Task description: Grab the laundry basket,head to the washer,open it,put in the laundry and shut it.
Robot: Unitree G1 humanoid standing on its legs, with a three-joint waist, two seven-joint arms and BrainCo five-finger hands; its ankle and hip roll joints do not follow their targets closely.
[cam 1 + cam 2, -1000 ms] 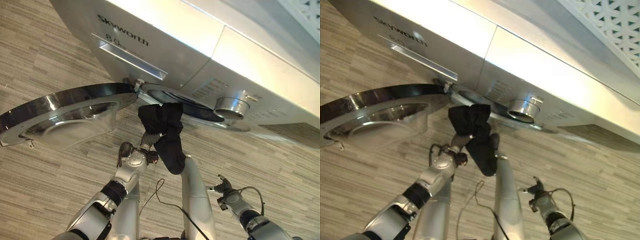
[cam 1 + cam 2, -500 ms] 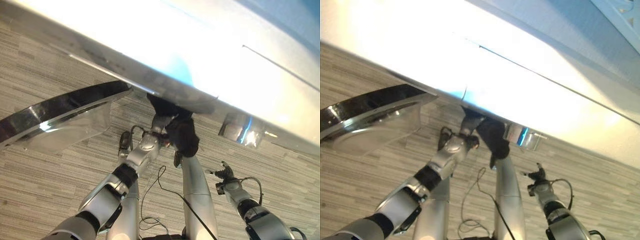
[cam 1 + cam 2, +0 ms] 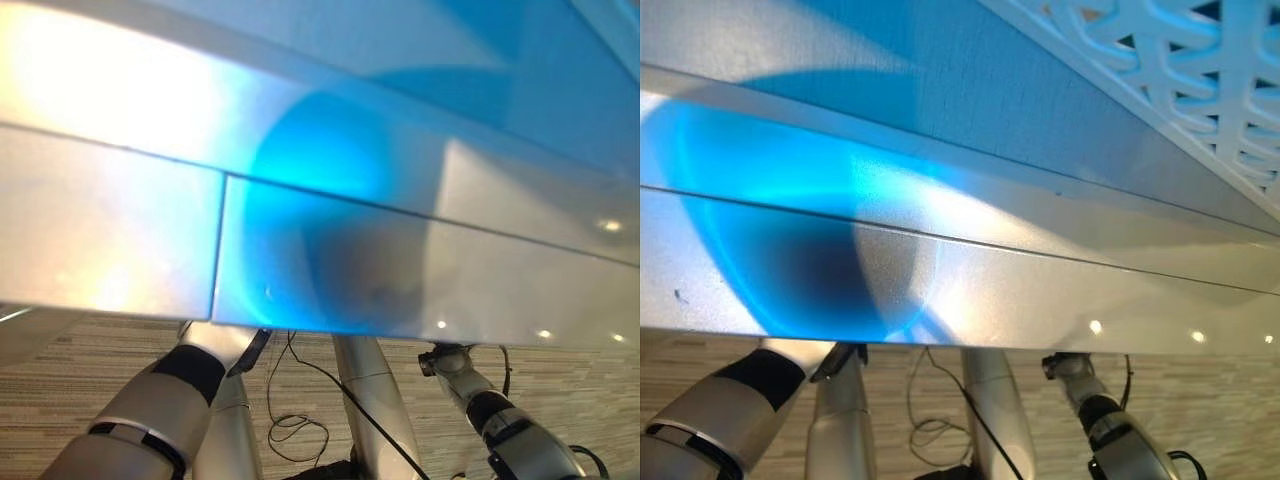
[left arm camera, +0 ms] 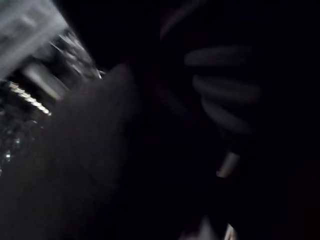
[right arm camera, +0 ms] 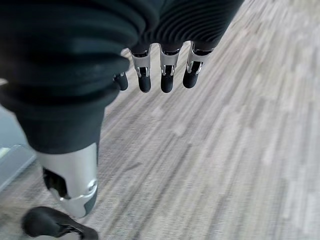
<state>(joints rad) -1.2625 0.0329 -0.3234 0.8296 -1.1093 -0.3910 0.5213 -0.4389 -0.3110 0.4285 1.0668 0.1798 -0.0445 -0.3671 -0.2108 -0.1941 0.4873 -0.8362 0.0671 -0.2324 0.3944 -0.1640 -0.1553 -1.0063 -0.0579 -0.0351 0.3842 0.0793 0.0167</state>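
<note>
The silver washer [image 3: 320, 200] stands very close in front of me, and its top panel covers its door and opening in both eye views. My left arm [image 3: 150, 410] reaches forward under the washer's front edge, so its hand is hidden there. The left wrist view is dark: a black cloth [image 4: 85, 165] lies close to the camera, with the shiny perforated drum wall [image 4: 30, 85] beside it. My right hand [image 5: 167, 75] hangs low over the floor, open and holding nothing. It also shows below the washer's edge [image 3: 447, 362].
Grey wood-look floor [image 5: 240, 150] lies under and around my right hand. A white lattice basket [image 3: 1180, 80] stands on top of the washer at the upper right.
The camera has moved in over the washer, so the door and opening have dropped out of the eye views. My left hand carried the black cloth forward into the opening. The right hand stayed low.
</note>
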